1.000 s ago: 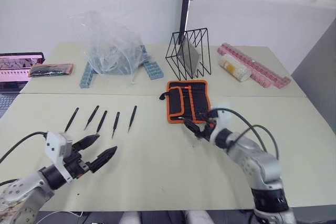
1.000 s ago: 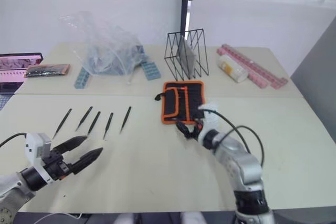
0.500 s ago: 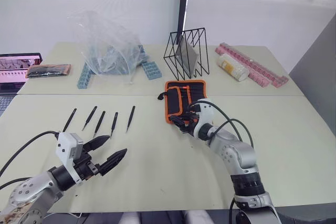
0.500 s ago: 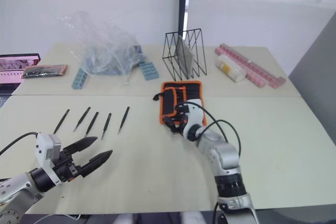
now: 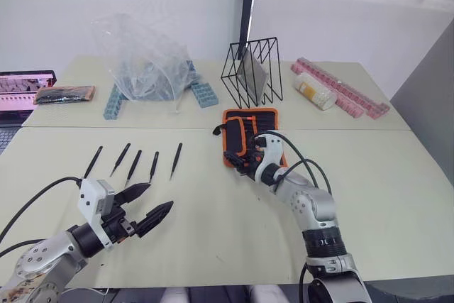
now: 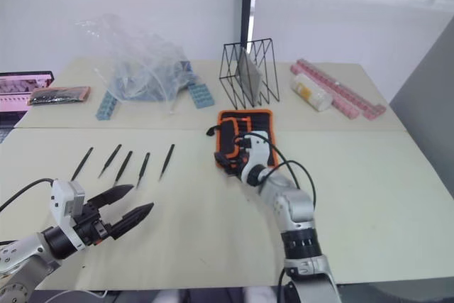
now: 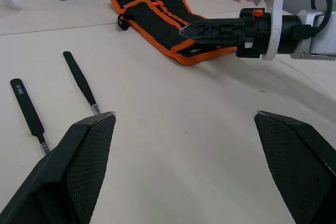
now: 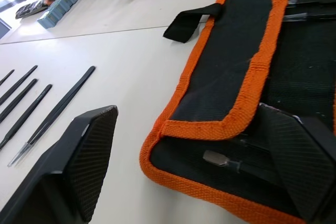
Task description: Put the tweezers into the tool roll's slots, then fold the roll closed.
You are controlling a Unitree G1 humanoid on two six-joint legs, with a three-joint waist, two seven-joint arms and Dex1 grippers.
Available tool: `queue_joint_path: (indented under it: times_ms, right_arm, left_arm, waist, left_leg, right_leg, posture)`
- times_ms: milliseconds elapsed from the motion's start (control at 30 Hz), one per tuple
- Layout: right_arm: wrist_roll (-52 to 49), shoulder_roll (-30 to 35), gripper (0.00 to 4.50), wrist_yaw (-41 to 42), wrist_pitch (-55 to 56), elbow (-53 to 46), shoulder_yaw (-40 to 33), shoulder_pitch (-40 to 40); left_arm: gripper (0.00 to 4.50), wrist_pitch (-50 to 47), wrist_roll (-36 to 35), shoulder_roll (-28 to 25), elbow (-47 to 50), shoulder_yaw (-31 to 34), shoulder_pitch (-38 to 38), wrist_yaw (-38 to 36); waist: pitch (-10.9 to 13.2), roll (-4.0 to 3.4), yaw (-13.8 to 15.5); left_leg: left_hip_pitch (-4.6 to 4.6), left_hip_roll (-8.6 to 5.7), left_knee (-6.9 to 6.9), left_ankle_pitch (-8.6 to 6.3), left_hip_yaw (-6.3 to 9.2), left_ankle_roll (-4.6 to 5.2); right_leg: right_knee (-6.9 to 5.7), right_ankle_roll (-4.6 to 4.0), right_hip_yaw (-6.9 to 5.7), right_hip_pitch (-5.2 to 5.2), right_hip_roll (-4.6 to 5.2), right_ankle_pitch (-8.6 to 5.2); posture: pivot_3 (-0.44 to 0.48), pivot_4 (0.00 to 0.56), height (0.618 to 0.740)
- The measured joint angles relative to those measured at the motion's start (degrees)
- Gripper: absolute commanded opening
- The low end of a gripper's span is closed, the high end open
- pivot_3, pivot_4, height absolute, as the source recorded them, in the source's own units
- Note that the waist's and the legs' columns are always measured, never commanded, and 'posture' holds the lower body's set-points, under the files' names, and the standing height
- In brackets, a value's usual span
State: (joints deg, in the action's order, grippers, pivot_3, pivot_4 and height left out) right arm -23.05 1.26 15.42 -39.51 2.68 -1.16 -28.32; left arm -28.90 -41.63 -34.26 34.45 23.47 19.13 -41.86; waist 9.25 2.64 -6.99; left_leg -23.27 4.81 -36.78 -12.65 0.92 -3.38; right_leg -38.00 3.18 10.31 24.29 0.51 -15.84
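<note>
Clearly the right gripper sits wide open at the tool roll, probably to steady it, while the spread left gripper waits near the tweezers.

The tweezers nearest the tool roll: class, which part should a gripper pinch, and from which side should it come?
Probably the middle of the rightmost tweezers, coming from above. They lie flat on the table, thin as a pen, so only a top-down pinch across the narrow width gets fingers around them. Their right side is free table toward the tool roll; another pair lies close on the left.
</note>
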Motion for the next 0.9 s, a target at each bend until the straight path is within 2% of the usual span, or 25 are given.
queue_joint_path:
  times_ms: [300,367,633,900]
  right_arm:
    - [0.2,-0.7,0.56,-0.5,0.4,0.5,-0.6,-0.6]
    - [0.2,-0.9,0.04,-0.5,0.5,0.8,-0.6,-0.6]
    - [0.3,-0.2,0.04,0.8,1.9,0.8,-0.6,-0.6]
    - [0.9,10.9,0.04,10.2,2.4,-4.8,3.3,1.1]
  left_arm:
    - [4.50,0.0,0.0,0.0,0.0,-0.9,0.0,0.5]
    - [4.50,0.0,0.0,0.0,0.0,-0.9,0.0,0.7]
    - [4.50,0.0,0.0,0.0,0.0,-1.1,-0.6,1.0]
    - [4.50,0.0,0.0,-0.1,-0.2,-2.4,-1.9,1.1]
  waist:
    - [0.0,-0.04,0.0]
    - [0.0,-0.05,0.0]
    - [0.0,-0.07,0.0]
    - [0.1,-0.12,0.1]
  left_leg:
    - [-0.03,-0.01,0.00,0.00,0.13,0.00]
    - [-0.04,-0.01,0.00,0.00,0.14,-0.01]
    - [-0.06,-0.02,0.00,0.01,0.19,-0.01]
    - [-0.07,-0.02,-0.01,0.02,0.25,-0.02]
  right_leg:
    - [-0.01,-0.03,-0.11,-0.01,0.00,-0.01]
    - [-0.01,-0.03,-0.13,-0.02,0.00,-0.01]
    - [-0.01,-0.03,-0.16,-0.03,0.00,-0.02]
    - [0.00,-0.04,-0.20,-0.03,0.00,-0.03]
  posture:
    - [0.000,0.150,0.720]
    - [0.000,0.150,0.720]
    - [0.000,0.150,0.720]
    - [0.000,0.150,0.720]
